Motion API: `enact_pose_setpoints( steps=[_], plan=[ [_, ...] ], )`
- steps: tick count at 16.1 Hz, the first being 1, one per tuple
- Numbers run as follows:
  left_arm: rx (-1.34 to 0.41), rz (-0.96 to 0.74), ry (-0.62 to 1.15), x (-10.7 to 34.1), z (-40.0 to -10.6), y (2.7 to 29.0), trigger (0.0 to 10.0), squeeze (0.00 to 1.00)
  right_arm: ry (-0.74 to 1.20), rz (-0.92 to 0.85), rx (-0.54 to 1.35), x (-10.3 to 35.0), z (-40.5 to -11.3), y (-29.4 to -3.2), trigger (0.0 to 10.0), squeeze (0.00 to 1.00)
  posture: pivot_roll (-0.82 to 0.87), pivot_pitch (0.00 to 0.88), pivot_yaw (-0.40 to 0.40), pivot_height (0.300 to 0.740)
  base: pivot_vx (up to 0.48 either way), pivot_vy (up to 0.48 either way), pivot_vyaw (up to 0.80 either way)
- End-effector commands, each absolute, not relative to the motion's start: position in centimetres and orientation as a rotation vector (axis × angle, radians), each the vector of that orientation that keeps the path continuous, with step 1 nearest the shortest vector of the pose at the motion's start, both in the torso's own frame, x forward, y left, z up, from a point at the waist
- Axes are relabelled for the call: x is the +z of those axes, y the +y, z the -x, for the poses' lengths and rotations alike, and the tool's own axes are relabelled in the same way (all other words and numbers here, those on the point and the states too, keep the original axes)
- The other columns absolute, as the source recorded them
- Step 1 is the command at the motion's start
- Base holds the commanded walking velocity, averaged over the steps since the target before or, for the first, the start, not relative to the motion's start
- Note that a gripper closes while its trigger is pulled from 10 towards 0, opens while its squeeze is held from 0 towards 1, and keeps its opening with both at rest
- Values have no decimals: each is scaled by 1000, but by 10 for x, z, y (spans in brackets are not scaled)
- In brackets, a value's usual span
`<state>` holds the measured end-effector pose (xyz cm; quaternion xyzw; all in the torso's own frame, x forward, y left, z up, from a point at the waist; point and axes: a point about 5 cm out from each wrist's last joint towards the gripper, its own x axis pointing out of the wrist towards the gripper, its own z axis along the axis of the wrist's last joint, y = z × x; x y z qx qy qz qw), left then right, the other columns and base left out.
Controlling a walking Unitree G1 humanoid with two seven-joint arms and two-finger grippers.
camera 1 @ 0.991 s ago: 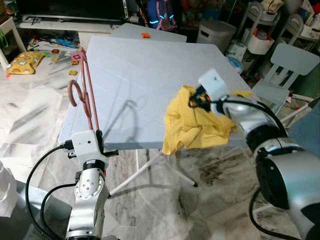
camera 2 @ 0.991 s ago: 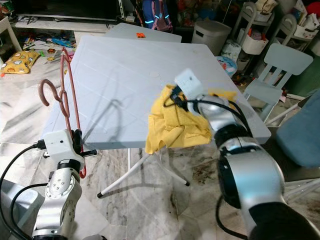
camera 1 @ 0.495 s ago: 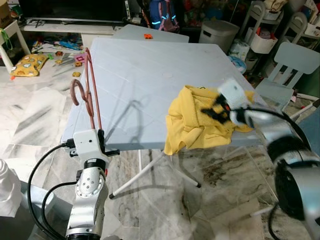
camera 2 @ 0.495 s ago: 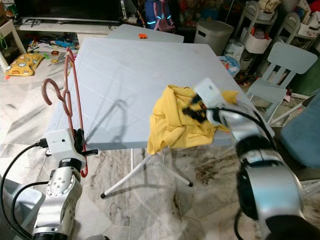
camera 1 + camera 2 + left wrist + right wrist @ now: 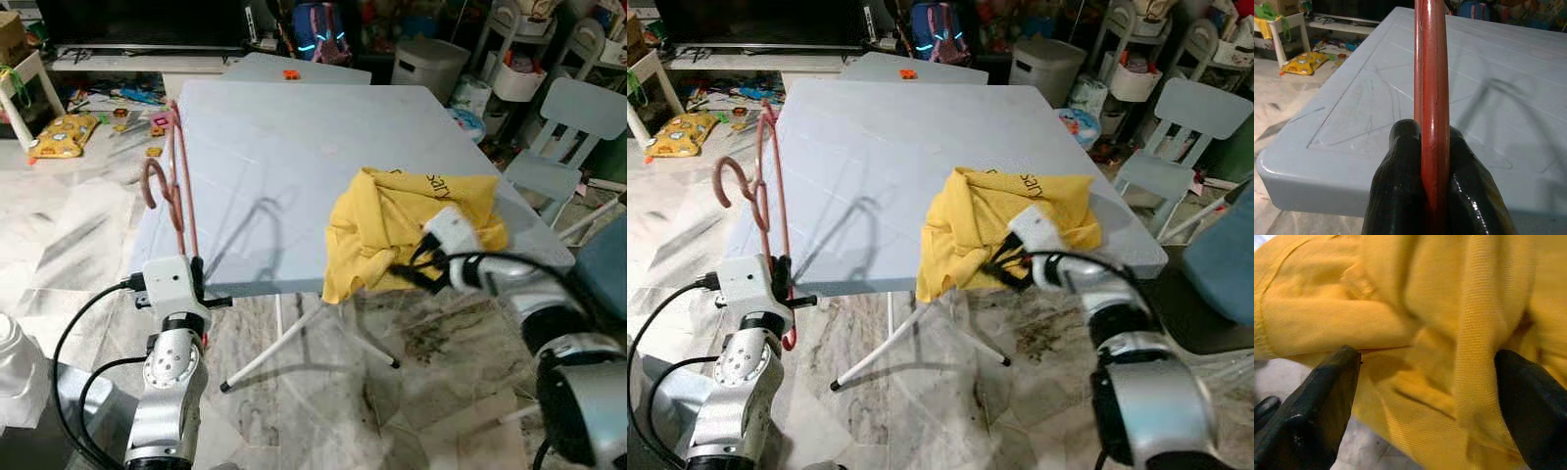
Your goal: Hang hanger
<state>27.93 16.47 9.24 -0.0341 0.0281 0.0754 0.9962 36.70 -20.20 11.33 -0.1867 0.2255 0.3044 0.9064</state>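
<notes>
A reddish-pink hanger [image 5: 180,191] stands upright at the table's front left edge, its hook [image 5: 147,180] pointing left. My left gripper [image 5: 196,279] is shut on its lower bar; in the left wrist view the fingers [image 5: 1400,147] pinch the hanger [image 5: 1431,88]. A crumpled yellow shirt [image 5: 392,220] lies on the pale blue table [image 5: 284,127] at its front right and droops over the edge. My right gripper [image 5: 1004,264] hangs open just in front of that drooping edge. In the right wrist view the yellow shirt [image 5: 1415,298] sits close ahead of its spread fingers [image 5: 1322,387].
A pale blue chair [image 5: 578,113] stands right of the table, with a dark blue seat [image 5: 607,269] nearer me. A white bin [image 5: 429,64], a smaller table [image 5: 294,67] and shelves stand behind. Toys [image 5: 59,132] litter the marble floor at left.
My right gripper has drawn back off the top of the shirt, down and toward me, to the table's front edge. The left gripper keeps its hold on the hanger.
</notes>
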Motion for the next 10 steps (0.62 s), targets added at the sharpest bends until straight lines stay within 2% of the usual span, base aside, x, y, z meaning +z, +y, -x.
enact_pose_setpoints(
  steps=[1,3,4,5,6,7,10],
  plan=[
    [141,69,55,94,-278,162,10000,0,451,420,619,116,-368,-202,10000,1000,-25,0,-53,740,0,0,0],
    [135,69,57,94,-280,162,10000,0,434,418,596,104,-368,-177,10000,1000,-21,0,-56,740,0,0,0],
    [133,69,55,95,-281,162,10000,0,429,413,583,97,-367,-164,5961,1000,-18,0,-57,740,0,0,0],
    [133,68,54,95,-281,162,10000,0,426,399,570,95,-367,-159,3373,1000,-16,0,-58,740,0,0,0],
    [133,68,53,96,-281,162,10000,0,422,357,536,90,-367,-149,0,43,-10,0,-62,740,0,0,0],
    [134,69,55,95,-280,163,10000,0,426,327,500,88,-367,-143,0,0,-9,0,-64,740,0,0,0],
    [136,72,60,94,-277,162,10000,0,445,279,434,85,-368,-138,0,0,-7,0,-71,740,0,0,0]
  ],
)
